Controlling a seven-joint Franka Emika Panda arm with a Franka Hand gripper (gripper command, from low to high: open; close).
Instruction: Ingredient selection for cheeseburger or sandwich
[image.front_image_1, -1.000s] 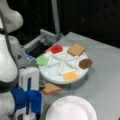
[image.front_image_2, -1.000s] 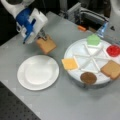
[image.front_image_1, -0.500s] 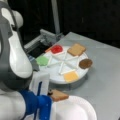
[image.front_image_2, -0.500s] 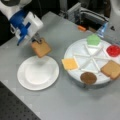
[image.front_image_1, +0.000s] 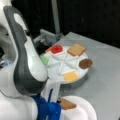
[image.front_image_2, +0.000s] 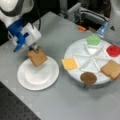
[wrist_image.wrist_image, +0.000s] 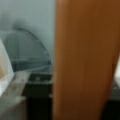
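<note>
My gripper is shut on a tan toast square, which hangs tilted just above the plain white plate. The same toast shows at the plate's rim in a front view, and fills the wrist view as a broad tan band. On the divided white tray lie the other ingredients: a second toast, brown patty, yellow cheese, green lettuce and red tomato. No stacked sandwich is in view.
The arm's white and grey body blocks much of a front view's left. Dark metal fixtures and an orange piece stand behind the tray. A dark perforated strip borders the grey table at a front view's bottom left.
The gripper has carried the toast from beside the plate to over it, moving toward a front view's bottom and lower. The tray's pieces have not moved.
</note>
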